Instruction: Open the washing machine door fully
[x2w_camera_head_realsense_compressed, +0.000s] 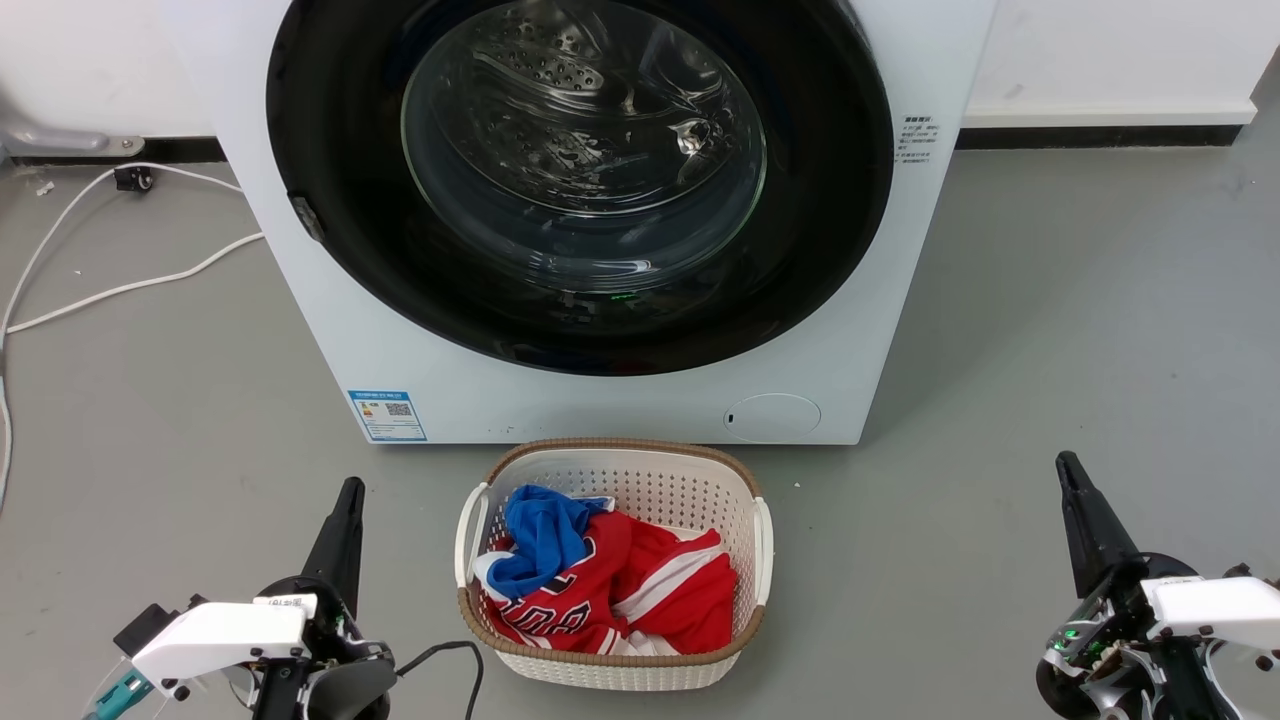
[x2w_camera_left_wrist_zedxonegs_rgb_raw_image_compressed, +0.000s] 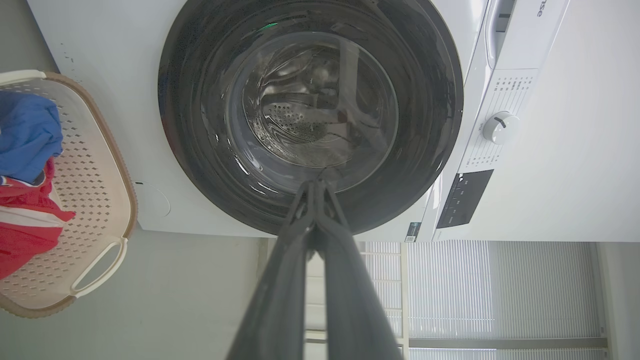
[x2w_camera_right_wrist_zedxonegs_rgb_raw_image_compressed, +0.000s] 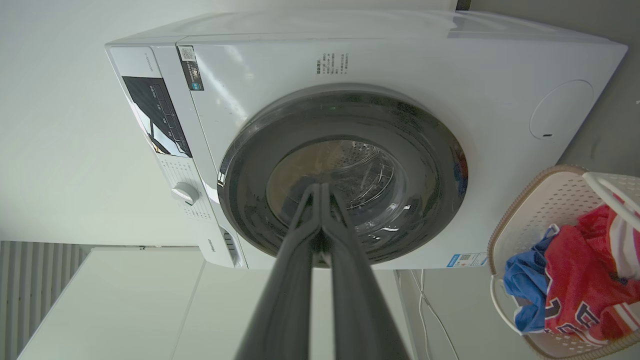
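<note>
**Desk:** Where does the washing machine door (x2w_camera_head_realsense_compressed: 585, 335) stand?

**Photographer:** It is closed flat against the front of the white washing machine (x2w_camera_head_realsense_compressed: 330, 330), which sits on the grey floor (x2w_camera_head_realsense_compressed: 1050, 300) by the back wall. The head view crops the top of the door's black rim. Glare on the glass bowl blurs the perforated drum behind it.

**Desk:** And the arms?

**Photographer:** The left gripper (x2w_camera_head_realsense_compressed: 352, 490) hangs over the floor's near edge, left of the laundry basket (x2w_camera_head_realsense_compressed: 620, 462). The right gripper (x2w_camera_head_realsense_compressed: 1066, 462) hangs to the basket's right. Both are well apart from the machine. Each pair of dark fingers is clenched tip to tip on nothing, as both wrist views show.

**Desk:** What is in the basket?

**Photographer:** It stands on the floor just before the machine's bottom edge and holds a red jersey (x2w_camera_head_realsense_compressed: 660, 590) and a blue garment (x2w_camera_head_realsense_compressed: 545, 530). The jersey's lettering is folded and unreadable.

**Desk:** What stays unclear?

**Photographer:** A small grey fitting (x2w_camera_head_realsense_compressed: 305, 217) on the rim's left side is too small to identify. The print on the blue-white sticker (x2w_camera_head_realsense_compressed: 388, 415) at the machine's lower left corner cannot be read. A white cable (x2w_camera_head_realsense_compressed: 130, 287) runs off the floor's left edge.
</note>
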